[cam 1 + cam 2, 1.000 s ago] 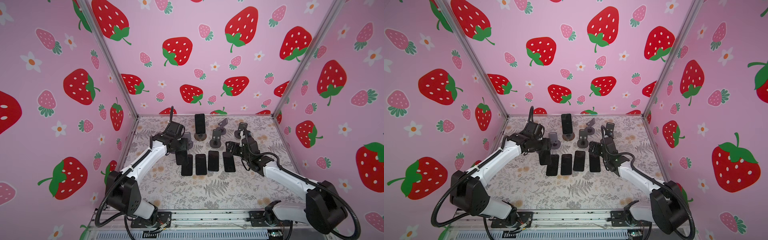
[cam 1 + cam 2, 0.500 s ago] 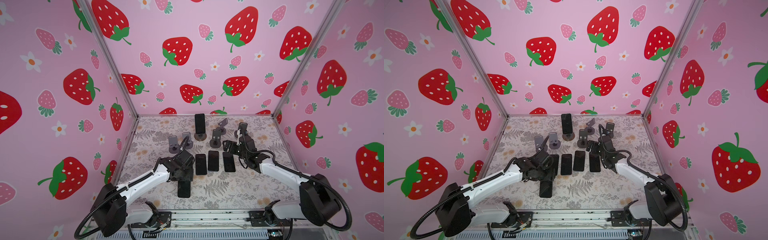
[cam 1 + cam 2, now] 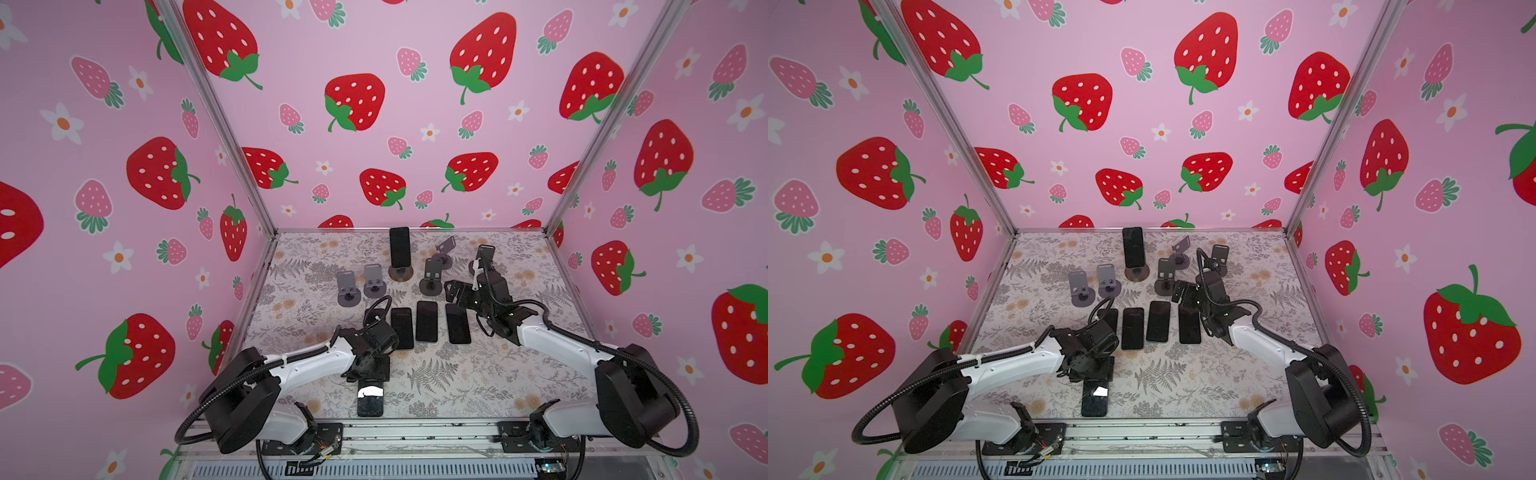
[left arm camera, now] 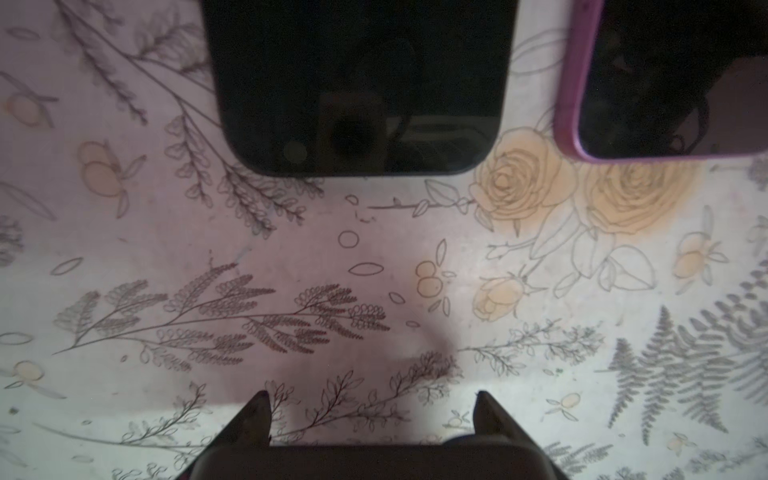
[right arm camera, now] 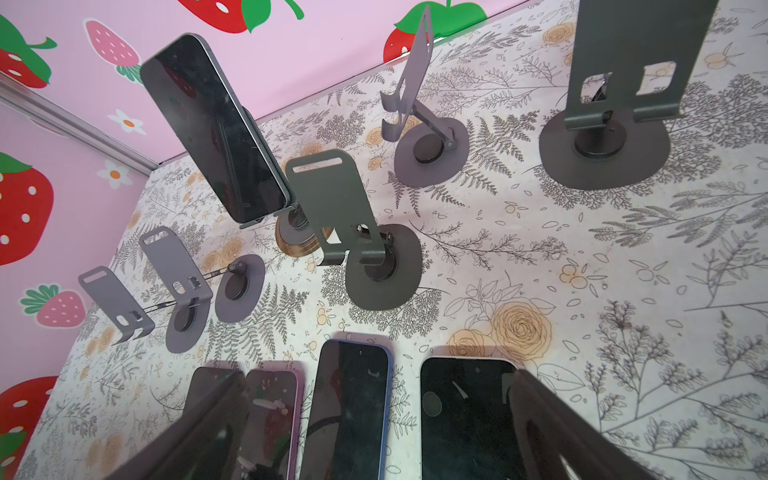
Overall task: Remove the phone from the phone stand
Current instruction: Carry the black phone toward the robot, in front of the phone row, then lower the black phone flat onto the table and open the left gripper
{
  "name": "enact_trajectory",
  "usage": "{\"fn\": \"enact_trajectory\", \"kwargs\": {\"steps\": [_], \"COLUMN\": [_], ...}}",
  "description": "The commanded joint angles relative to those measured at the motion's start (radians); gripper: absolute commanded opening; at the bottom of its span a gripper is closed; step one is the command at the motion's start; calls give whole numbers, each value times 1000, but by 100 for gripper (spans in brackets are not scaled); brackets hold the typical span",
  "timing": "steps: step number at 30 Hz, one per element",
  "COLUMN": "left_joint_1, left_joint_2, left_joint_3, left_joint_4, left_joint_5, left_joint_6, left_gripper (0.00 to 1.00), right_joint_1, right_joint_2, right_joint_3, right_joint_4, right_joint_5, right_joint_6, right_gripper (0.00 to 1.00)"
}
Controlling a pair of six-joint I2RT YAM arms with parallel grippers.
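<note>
Left pincer [image 3: 369, 374]: clamped across a black phone [image 3: 370, 405], near the table's [image 3: 498, 374] front edge.
Right pincer [image 3: 456, 291]: jaws apart, empty.
Standing phone [image 3: 399, 247]: upright on its stand [image 3: 401, 274], at the back.
Risk: my right reach clips the empty stand [image 3: 431, 277] between us, toppling it.

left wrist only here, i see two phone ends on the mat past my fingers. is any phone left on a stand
observer: yes, one phone is propped on the round stand at the back middle.
operator: am i gripping anything
observer: yes, the left gripper is shut on a dark phone that juts out toward the near side in both top views.
operator: and the right gripper
observer: open and empty, the right gripper hangs by the right end of the flat row.
</note>
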Motion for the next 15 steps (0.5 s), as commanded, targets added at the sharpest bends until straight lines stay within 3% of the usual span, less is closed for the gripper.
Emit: {"fn": "enact_trajectory", "kwargs": {"steps": [1,7,15], "left_joint_1": [-20,-26,-23], "left_joint_2": [42,101,199], "left_joint_3": [22,24,15], "left_joint_4": [41,71,133], "left_joint_5": [-45,-93,-63], "left_joint_6": [-38,-46,-72], "left_gripper": [63,64,71], "right_joint_1": [-3,-3,-3], "right_joint_2": [-22,-41,-48], "right_joint_3": [-10,-18,-13], "right_joint_4": [3,1,-6], "right_joint_5": [16,17,22], "right_joint_6": [-2,-3,-1], "right_gripper": [100,100,100]}}
